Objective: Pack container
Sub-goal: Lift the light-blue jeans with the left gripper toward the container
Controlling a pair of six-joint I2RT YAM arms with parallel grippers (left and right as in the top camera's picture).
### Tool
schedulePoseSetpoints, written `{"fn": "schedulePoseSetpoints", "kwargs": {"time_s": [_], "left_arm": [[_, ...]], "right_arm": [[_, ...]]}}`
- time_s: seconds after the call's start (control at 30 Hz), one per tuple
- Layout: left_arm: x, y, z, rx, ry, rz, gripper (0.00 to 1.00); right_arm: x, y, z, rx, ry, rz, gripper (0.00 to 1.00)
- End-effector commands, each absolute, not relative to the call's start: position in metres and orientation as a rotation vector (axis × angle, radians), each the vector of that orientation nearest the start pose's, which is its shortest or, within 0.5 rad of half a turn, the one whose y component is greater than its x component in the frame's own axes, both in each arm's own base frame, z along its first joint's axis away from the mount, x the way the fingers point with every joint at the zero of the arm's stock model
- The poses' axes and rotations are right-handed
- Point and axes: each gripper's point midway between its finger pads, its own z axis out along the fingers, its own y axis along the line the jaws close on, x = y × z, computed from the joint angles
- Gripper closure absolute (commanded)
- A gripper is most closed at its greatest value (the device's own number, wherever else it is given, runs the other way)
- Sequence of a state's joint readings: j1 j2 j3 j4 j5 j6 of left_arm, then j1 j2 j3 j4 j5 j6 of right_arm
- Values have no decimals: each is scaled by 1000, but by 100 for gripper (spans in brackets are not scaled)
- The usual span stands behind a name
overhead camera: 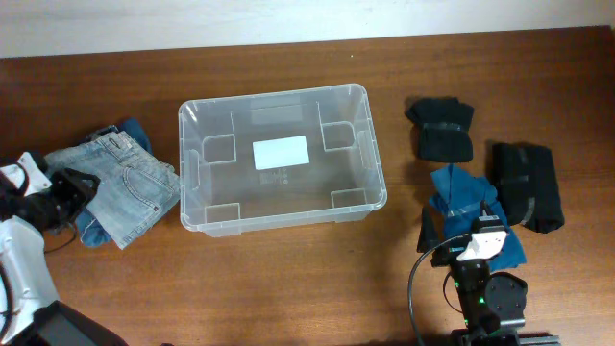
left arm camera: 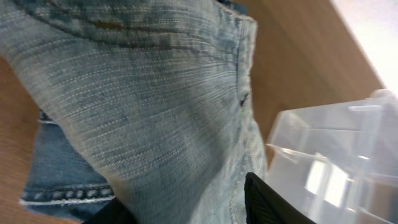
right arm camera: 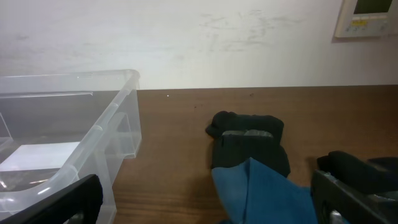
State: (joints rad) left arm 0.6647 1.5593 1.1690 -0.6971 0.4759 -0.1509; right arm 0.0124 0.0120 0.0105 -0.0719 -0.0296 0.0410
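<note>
Jeans (left arm camera: 155, 93) up close, clear container (overhead camera: 288, 192), wooden table (overhead camera: 288, 288), white wall (right arm camera: 186, 37)

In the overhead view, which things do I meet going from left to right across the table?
Light jeans → clear container → smaller black folded garment → longer black folded garment. The blue cloth overlaps both black ones sideways, so it is left out.

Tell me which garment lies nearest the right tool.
The blue cloth, directly under the right tool; the two black bundles lie farther away.
</note>
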Motion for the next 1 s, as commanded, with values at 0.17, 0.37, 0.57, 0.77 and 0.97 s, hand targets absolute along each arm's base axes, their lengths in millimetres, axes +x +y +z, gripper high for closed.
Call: {"fn": "schedulePoseSetpoints", "kwargs": {"time_s": [0.17, 0.37, 0.57, 0.77, 0.97], "left_arm": [[336, 169, 111, -874, 2491, -243, 52], [340, 171, 82, -905, 2543, -275, 99], [367, 164, 113, -804, 2440, -408, 99], [403, 138, 237, -511, 2185, -626, 99], [386, 119, 321, -389, 2074, -577, 99]], "right_arm": [[246, 5, 156, 5, 1649, 50, 2], [246, 5, 156, 5, 1649, 50, 2], [246, 5, 156, 5, 1649, 49, 2], [246, 5, 156, 5, 1649, 49, 2], [246, 5, 156, 5, 1649, 50, 2]]}}
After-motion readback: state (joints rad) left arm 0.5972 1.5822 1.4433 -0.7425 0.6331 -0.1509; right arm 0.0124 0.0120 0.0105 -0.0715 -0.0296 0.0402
